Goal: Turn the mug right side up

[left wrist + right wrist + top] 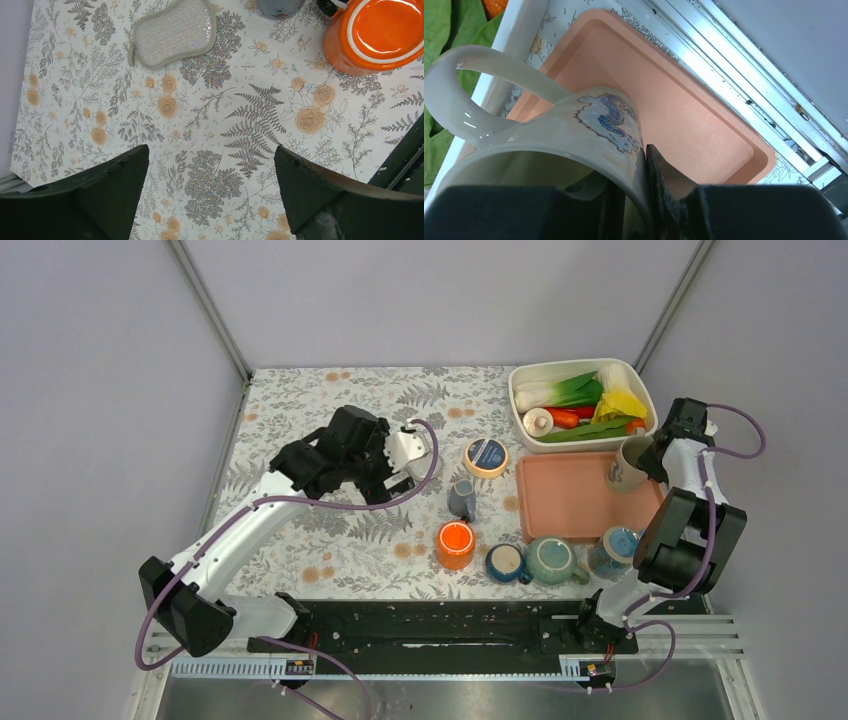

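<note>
The beige mug (626,464) (574,135), printed with a blue-outlined figure, is over the far right corner of the pink tray (570,502) (689,115); whether its base touches the tray cannot be told. The right gripper (645,456) (644,165) is clamped on the mug's wall at the rim, one finger inside the mouth and the other outside against the print. In the right wrist view the mouth faces the camera and the handle points to the upper left. Just beyond the tray stands a white bin (516,405) of vegetables, a leek (570,392) among them. Along the tray's near edge, on the flower-patterned surface (330,540), stand a light blue mug (612,550), a teal mug (548,560) and a dark blue mug (505,563). Left of these is an orange mug (455,543) (385,30), mouth down, with a grey-blue mug (462,498) beyond it and a round item with a dark blue face (486,457) farther back. The left gripper (210,160) hangs over bare cloth with its jaws spread wide, holding nothing. A silver sponge (172,32) lies ahead of it, well apart.
</note>
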### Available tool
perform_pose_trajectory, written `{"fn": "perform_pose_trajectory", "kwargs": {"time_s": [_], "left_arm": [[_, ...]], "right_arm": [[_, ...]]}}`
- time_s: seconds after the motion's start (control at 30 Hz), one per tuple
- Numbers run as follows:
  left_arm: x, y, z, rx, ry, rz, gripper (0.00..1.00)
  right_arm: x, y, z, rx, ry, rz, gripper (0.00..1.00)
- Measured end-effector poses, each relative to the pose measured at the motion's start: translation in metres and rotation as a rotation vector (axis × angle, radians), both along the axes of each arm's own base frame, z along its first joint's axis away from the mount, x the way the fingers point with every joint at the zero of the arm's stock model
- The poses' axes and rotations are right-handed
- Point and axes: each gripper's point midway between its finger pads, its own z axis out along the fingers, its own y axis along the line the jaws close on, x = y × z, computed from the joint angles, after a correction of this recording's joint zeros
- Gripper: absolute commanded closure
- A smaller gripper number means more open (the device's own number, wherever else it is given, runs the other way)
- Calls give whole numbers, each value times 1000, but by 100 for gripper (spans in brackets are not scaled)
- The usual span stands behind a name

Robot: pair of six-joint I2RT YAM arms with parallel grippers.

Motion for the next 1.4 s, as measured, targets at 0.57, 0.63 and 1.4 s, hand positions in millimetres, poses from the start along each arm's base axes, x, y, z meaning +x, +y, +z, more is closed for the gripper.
{"fn": "perform_pose_trajectory", "kwargs": {"time_s": [0.57, 0.63, 1.4], "left_arm": [[2, 1, -2, -1, 5, 4, 1], [2, 0, -2, -4, 7, 1, 1], [-6, -103, -39, -34, 141, -190, 14]], "right_arm": [[13, -18, 2, -10, -22, -13, 30], [13, -19, 4, -16, -27, -10, 19], [-18, 130, 179, -78, -496, 489, 0]]}}
